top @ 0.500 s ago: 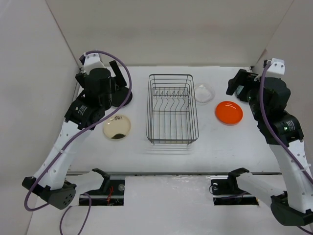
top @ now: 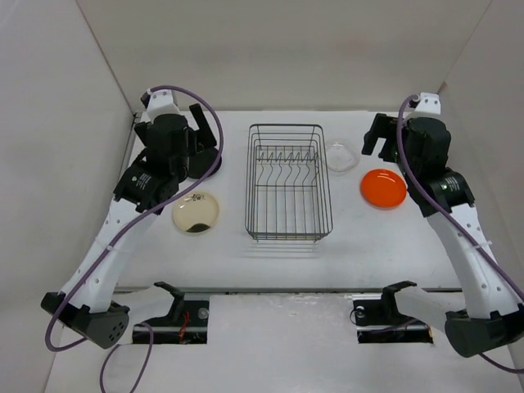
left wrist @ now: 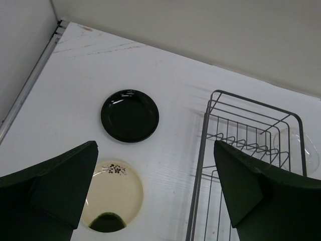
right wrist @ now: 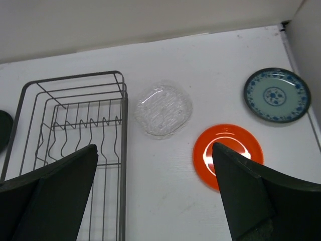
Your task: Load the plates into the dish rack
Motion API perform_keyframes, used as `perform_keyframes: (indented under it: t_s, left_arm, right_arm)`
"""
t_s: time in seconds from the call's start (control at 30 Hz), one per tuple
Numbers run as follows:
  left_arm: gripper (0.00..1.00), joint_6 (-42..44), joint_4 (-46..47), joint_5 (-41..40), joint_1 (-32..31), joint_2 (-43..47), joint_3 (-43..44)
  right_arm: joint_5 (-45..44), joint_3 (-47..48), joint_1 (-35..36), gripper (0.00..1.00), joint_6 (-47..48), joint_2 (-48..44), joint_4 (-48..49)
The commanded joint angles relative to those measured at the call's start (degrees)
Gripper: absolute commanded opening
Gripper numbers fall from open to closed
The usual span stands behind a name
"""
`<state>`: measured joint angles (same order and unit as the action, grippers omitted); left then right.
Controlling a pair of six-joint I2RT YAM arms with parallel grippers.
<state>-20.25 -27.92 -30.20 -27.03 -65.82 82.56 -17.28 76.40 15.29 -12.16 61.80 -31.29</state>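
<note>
The rectangular dark wire dish rack (top: 288, 182) stands mid-table. On its left lie the round black plate (left wrist: 130, 115) and, nearer, the cream-tan plate (top: 196, 212). On its right lie the clear glass plate (top: 342, 155), the bright orange plate (top: 383, 188) and, far right, the teal patterned plate (right wrist: 277, 95). The left gripper (left wrist: 154, 150) and the right gripper (right wrist: 153, 150) hover with fingers wide apart.

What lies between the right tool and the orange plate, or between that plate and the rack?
Nothing visible blocks either. The open right tool has an unobstructed line down to the orange plate. The clear plate lies by the right side of the rack, but farther back than the straight line from orange plate to rack.
</note>
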Motion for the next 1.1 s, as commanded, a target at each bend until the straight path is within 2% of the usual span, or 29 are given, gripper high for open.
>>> perform_keyframes:
  t_s: [0.0, 0.13, 0.3, 0.43, 0.53, 0.8, 1.07]
  left_arm:
    - [1.0, -0.49, 5.93, 6.69, 2.15, 0.08, -3.27]
    - [1.0, -0.49, 7.88, 13.49, 4.87, -0.97, -4.43]
    - [1.0, -0.49, 8.59, 17.0, 5.93, -1.68, -5.48]
    - [1.0, 0.03, 8.59, 17.01, 5.93, -2.21, -5.48]
    - [1.0, 0.04, 9.11, 17.54, 5.93, -2.21, -6.01]
    - [1.0, 0.56, 9.64, 19.12, 5.93, -2.21, -6.54]
    - [1.0, 0.56, 9.64, 19.82, 5.93, -2.21, -6.54]
  right_arm:
    - [13.02, -2.92, -4.73, 1.0, 3.81, 5.94, 12.99]
    - [25.51, -0.39, -14.56, 1.0, 0.83, 18.59, 20.21]
    - [33.07, 7.51, -16.52, 1.0, 4.24, 34.65, 22.15]
    - [35.81, 13.85, -17.57, 1.0, 6.44, 45.21, 21.27]
    - [39.77, 17.19, -19.07, 0.96, 6.98, 50.94, 20.22]
    - [37.23, 25.19, -20.12, 0.93, 9.52, 60.98, 13.46]
    - [43.1, 27.31, -21.18, 0.91, 11.89, 64.32, 9.23]
